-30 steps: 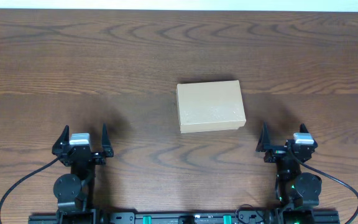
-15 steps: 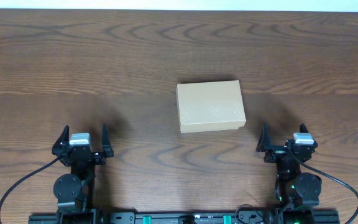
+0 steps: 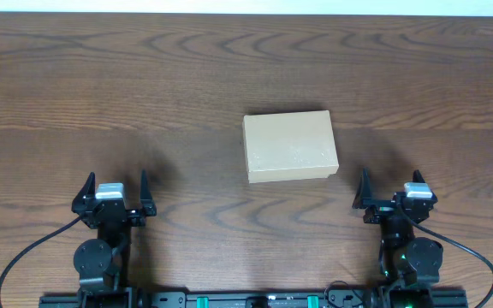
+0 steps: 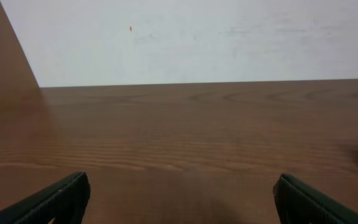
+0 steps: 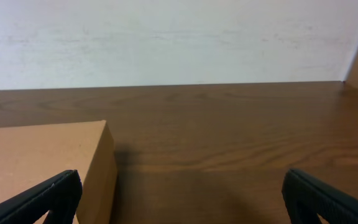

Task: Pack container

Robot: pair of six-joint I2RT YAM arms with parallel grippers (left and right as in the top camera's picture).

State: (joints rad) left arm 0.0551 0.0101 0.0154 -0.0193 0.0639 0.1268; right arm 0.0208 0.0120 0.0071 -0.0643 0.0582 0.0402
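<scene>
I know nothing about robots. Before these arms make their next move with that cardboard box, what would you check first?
1. Left gripper open and holding nothing: ok.
2. Right gripper open and holding nothing: ok.
3. Container lying flat on the table, touching neither gripper: ok.
4. Container lid open for packing: not ok, the top looks shut.
5. Things to pack in sight: not ok, no view shows any.
6. Which edge the lid hinges on: cannot tell.
</scene>
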